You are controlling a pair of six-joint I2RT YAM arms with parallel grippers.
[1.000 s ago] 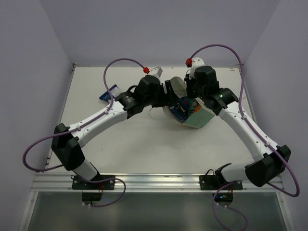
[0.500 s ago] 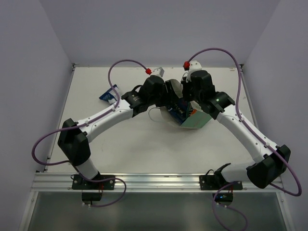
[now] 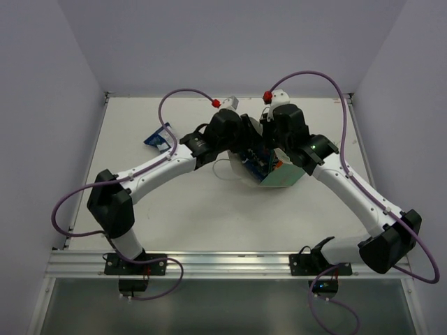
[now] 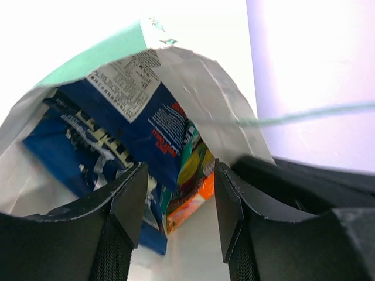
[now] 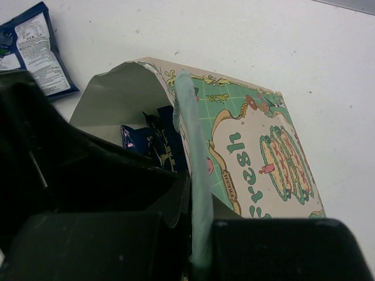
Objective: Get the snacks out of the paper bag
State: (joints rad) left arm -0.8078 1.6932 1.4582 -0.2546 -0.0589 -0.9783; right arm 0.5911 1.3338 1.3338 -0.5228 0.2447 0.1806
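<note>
Snacks [image 4: 126,126] (in the paper bag [image 4: 211,99]) lie just beyond the parted left jaws.

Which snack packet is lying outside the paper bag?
The blue-and-white packet lying alone on the table, left of the paper bag. The other packets all sit inside the bag.

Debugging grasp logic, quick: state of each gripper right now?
Left gripper: jaws open at the paper bag mouth, holding nothing.
Right gripper: jaws shut on the paper bag's edge.
</note>
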